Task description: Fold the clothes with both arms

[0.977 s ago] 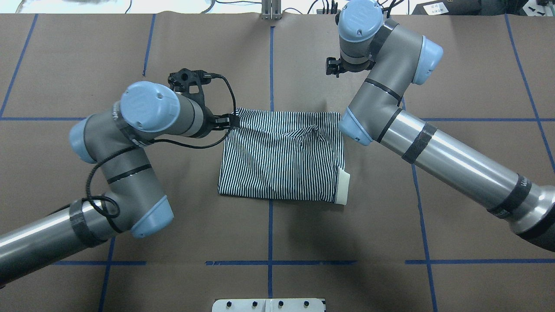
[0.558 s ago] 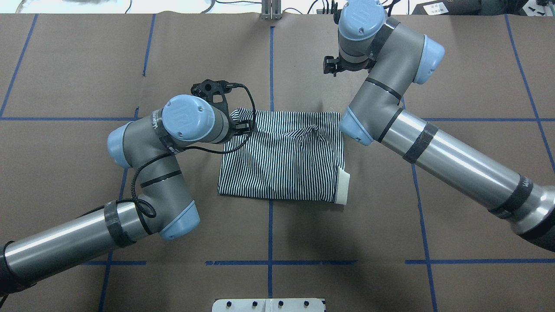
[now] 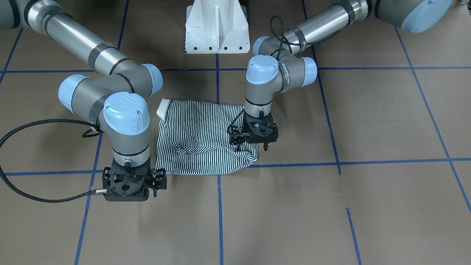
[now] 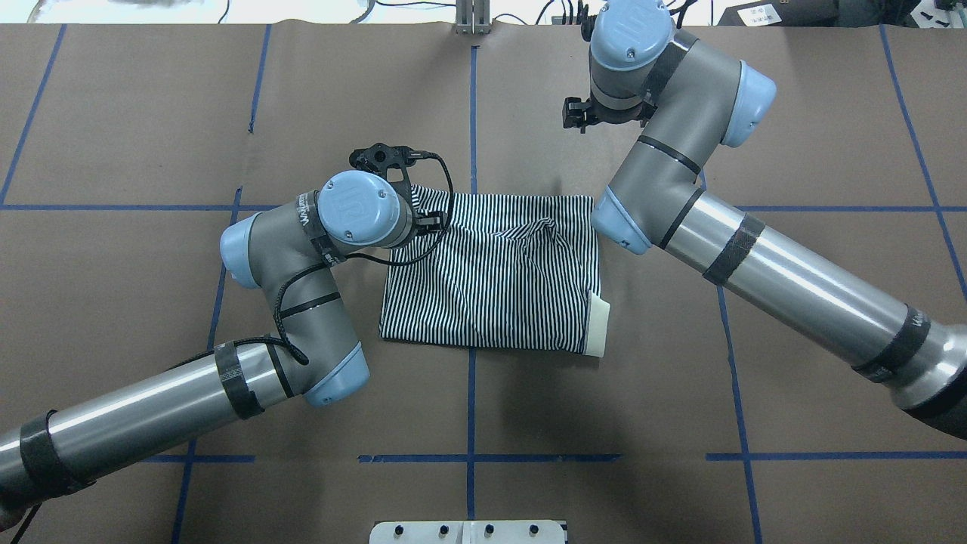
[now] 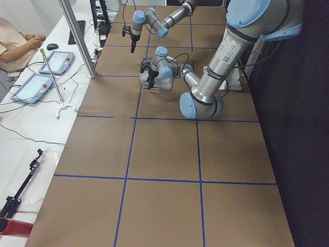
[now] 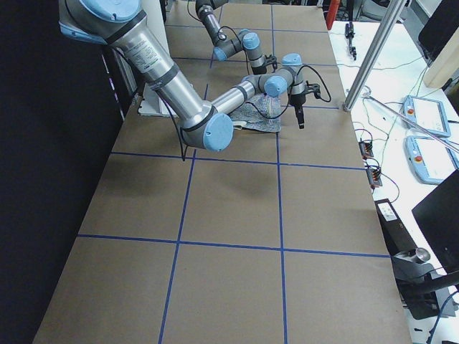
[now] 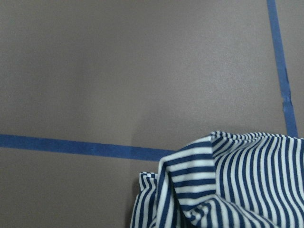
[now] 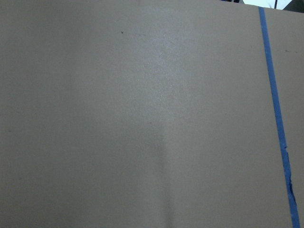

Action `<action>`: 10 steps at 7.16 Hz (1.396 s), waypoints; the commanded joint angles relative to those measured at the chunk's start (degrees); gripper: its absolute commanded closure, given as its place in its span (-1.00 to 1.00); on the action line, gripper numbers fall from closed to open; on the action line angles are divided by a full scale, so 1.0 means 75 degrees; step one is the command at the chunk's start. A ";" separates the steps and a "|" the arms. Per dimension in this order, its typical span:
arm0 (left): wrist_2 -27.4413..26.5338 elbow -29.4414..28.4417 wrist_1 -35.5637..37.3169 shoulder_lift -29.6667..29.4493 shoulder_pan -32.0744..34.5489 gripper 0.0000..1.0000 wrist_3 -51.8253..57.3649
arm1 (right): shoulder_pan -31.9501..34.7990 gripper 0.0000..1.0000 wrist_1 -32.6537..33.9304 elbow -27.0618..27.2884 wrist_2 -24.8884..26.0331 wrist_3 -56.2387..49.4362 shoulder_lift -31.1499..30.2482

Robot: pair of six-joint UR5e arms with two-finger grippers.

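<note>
Listing one striped polo shirt, part-folded, flat at the middle of the table between left arm and right arm.
Item: light, limp knit; likely to sag and slip between layers, so best pinched at a corner or hem through all plies. Cream collar shows at its right edge. Left gripper over the far-left corner, right gripper above the table beyond it: fingers are spread wide on both. Count: shirt 1, arms 2, grippers 2.

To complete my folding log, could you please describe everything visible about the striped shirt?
The striped shirt lies folded into a rough rectangle on the brown table: thin navy-and-white stripes, soft wrinkled cloth, cream collar poking from one corner. The left gripper sits over its rumpled opposite corner; it is open and grips nothing.
</note>
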State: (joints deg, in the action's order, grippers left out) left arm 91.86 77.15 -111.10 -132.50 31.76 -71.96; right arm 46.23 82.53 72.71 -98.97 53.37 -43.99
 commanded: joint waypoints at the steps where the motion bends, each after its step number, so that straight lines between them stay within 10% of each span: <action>1: -0.0037 -0.0661 -0.0441 -0.0087 0.0497 -1.00 0.0604 | -0.0070 -1.00 0.0000 0.0148 0.0000 0.0056 -0.0098; 5: 0.1751 -0.0261 -0.0996 0.0226 0.1903 -1.00 0.2698 | -0.1076 -1.00 0.0035 0.1249 0.0105 0.1761 -0.0216; 7: 0.1768 0.0178 -0.1019 0.0615 0.1952 -1.00 0.2798 | -0.1766 -0.02 0.0000 0.1473 0.0642 0.2832 -0.0507; 10: 0.1768 0.0190 -0.1031 0.0604 0.1941 -1.00 0.2705 | -0.1968 -0.02 0.0000 0.1614 0.0925 0.2822 -0.0825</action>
State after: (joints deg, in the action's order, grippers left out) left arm 105.09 78.43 -118.81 -127.97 46.36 -51.31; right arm 32.10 82.54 84.60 -92.96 74.39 -49.49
